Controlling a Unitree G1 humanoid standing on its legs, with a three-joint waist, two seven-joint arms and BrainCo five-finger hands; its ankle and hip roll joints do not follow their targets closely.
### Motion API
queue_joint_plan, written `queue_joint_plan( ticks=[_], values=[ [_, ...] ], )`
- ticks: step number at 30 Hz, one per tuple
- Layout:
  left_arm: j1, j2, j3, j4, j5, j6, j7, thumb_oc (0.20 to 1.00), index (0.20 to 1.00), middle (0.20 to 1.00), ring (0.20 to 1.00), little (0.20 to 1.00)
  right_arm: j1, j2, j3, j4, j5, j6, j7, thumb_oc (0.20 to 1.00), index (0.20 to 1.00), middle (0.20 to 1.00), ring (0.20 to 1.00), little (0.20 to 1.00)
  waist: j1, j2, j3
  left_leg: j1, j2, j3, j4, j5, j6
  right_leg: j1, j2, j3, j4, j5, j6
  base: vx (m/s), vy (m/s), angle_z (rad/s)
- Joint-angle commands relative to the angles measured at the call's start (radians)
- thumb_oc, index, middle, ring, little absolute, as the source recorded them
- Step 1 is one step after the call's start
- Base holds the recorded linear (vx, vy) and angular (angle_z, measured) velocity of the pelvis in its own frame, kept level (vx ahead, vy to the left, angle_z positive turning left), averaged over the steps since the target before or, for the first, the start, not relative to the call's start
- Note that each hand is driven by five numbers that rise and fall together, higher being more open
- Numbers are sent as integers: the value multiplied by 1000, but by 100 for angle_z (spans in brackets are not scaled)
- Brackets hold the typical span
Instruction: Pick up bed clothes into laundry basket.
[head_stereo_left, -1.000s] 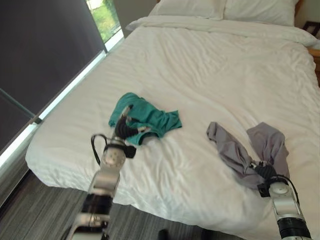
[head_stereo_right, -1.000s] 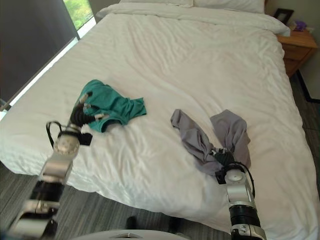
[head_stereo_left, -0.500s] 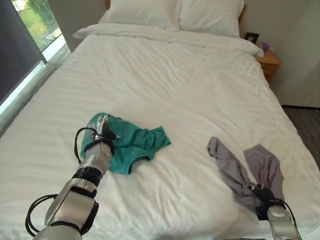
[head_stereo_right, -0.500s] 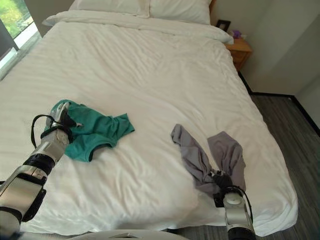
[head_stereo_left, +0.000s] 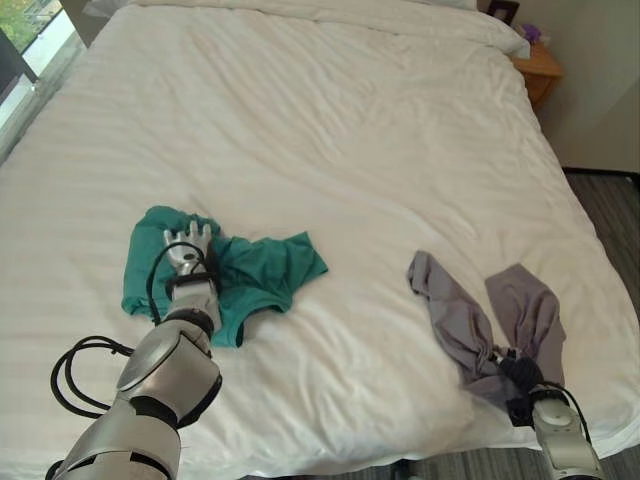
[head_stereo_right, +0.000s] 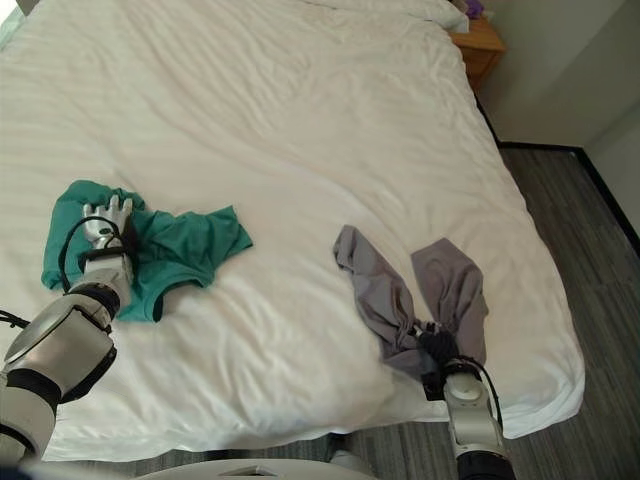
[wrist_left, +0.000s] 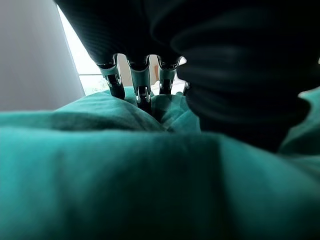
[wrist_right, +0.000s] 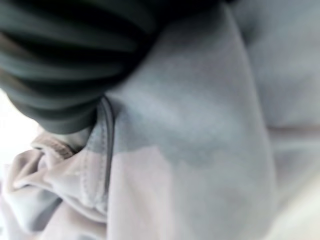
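A white bed (head_stereo_left: 330, 120) carries two pieces of clothing near its foot edge. The teal garment (head_stereo_left: 262, 282) lies crumpled toward the window-side edge of the bed, spread flat with one lobe reaching toward the middle. The left hand (head_stereo_left: 187, 252) rests on top of it, fingers (wrist_left: 141, 85) straight and spread apart on the cloth, dark tips pressing into the folds without curling round any of it.

The grey garment (head_stereo_left: 478, 322) lies well apart from the teal one, near the foot corner on the nightstand side, in two long lobes that meet in a bunched knot at the bed's foot edge. The right hand (head_stereo_left: 520, 378) sits at that knot, its dark cover against the gathered cloth; its fingers are buried in the fabric, so I cannot tell whether they are curled or straight.

A wooden nightstand (head_stereo_left: 537, 68) stands beside the far corner of the bed.
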Motion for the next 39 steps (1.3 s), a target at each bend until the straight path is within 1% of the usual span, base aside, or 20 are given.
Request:
queue_joint_plan(
  ticks=[1,4,5,6,15,18,21,24,25,26,28,29,30,31,32,33,34,35,37,39],
  values=[
    [-29,5,-22,182,67,74,-134,1000,1000,1000,1000,1000,-2,69,31,183,78,13,105,200,200,200,200,200,-6,1,95,-96,16,-60,6,71,8,81,-37,-16,14,-113,117,-39,64,-7],
    [-30,-13,-24,217,56,102,-201,1000,1000,1000,1000,1000,-24,70,16,202,84,-1,120,200,200,200,200,200,-8,1,98,-119,14,-58,6,80,12,57,-42,-12,14,-98,122,-24,27,-4],
    [-15,-32,-15,228,53,121,-263,379,379,379,379,379,-37,60,0,205,88,1,133,200,200,200,200,200,-6,2,97,-126,8,-61,6,78,15,50,-48,-15,14,-96,125,-19,18,4],
    [0,-40,-14,222,51,121,-288,200,200,200,200,200,-40,56,-5,195,93,5,139,200,200,200,200,200,-6,1,98,-129,5,-62,6,79,17,48,-51,-14,14,-95,126,14,33,2],
    [208,-157,41,149,58,175,-451,200,200,200,200,200,-54,15,-39,205,105,61,192,200,200,200,200,200,4,30,82,-83,-45,-82,6,59,28,100,-90,-43,14,-118,140,38,39,2],
    [259,-177,63,104,59,193,-472,200,200,200,200,200,-44,0,-59,187,109,73,207,200,200,200,200,200,13,40,77,-76,-54,-85,6,65,33,110,-93,-43,14,-110,140,34,9,1],
    [320,-162,100,64,50,179,-475,200,200,200,200,200,-25,-7,-76,169,116,76,209,200,200,200,200,200,19,47,76,-68,-56,-89,6,65,36,122,-92,-49,14,-112,138,21,-27,4],
    [381,-124,148,-10,51,135,-463,200,200,200,200,200,3,-9,-78,155,119,71,207,200,200,200,200,200,25,51,78,-57,-56,-87,6,65,38,163,-73,-47,14,-116,127,4,-61,14],
    [380,-96,189,-72,32,105,-462,200,200,200,200,200,5,-5,-80,154,126,67,204,200,200,200,200,200,27,54,85,-45,-53,-90,6,65,40,188,-50,-31,16,-124,116,-76,-102,14],
    [411,-61,322,-217,-50,26,-422,200,200,200,200,200,14,13,-80,152,151,52,197,200,200,200,200,200,39,64,97,-24,-37,-85,6,71,44,174,4,17,122,-203,88,-104,-84,6],
    [480,-37,477,-428,-143,-40,-400,200,200,200,200,200,26,24,-69,159,171,39,201,200,200,200,200,200,60,69,92,-12,-24,-77,6,81,43,176,47,39,160,-237,62,-133,-114,-7],
    [606,-24,624,-717,-220,-78,-405,200,200,200,200,200,38,22,-56,162,177,28,208,200,200,200,200,200,82,64,85,9,-30,-79,6,83,42,227,41,-2,118,-220,44,-106,-121,-15],
    [614,-22,629,-726,-220,-74,-408,200,200,200,200,200,39,21,-52,162,177,28,207,200,200,200,200,200,79,67,83,6,-27,-80,6,87,42,227,45,-3,112,-212,42,-91,-163,-18],
    [754,-52,747,-1019,-315,-116,-421,200,200,200,200,200,43,23,-36,167,183,25,210,200,200,200,200,200,101,62,71,33,-31,-84,6,84,36,282,36,-48,72,-201,44,-61,-142,4],
    [847,-92,751,-1120,-324,-170,-400,200,200,200,200,200,49,32,-25,170,191,12,191,200,200,200,200,200,111,60,66,44,-29,-88,6,87,30,305,43,-58,54,-197,40,-61,-142,18],
    [853,-92,753,-1125,-325,-169,-400,200,200,200,200,200,51,31,-23,169,191,12,191,200,200,200,200,200,110,63,62,40,-26,-88,6,92,30,302,47,-57,50,-191,37,-76,-125,21],
    [895,-119,763,-1217,-352,-193,-403,200,200,200,200,200,54,39,-10,168,194,7,183,200,200,200,200,200,116,60,56,47,-22,-89,6,95,23,321,56,-58,29,-186,31,-144,-191,7],
    [932,-174,743,-1311,-385,-250,-403,200,200,200,200,200,63,54,1,152,202,0,170,200,200,200,200,200,126,58,42,54,-11,-95,6,104,11,335,73,-60,14,-188,13,-181,-245,11],
    [949,-212,719,-1423,-425,-271,-422,200,200,200,200,200,69,56,5,129,202,-8,163,200,200,200,200,200,134,66,33,61,2,-100,6,116,-4,339,87,-66,14,-190,4,-181,-181,13],
    [941,-249,704,-1482,-463,-262,-443,200,200,200,200,200,65,50,15,93,192,-7,150,200,200,200,200,200,140,74,24,66,15,-96,6,127,-18,335,98,-59,14,-186,-7,-189,-141,-2]
  ],
)
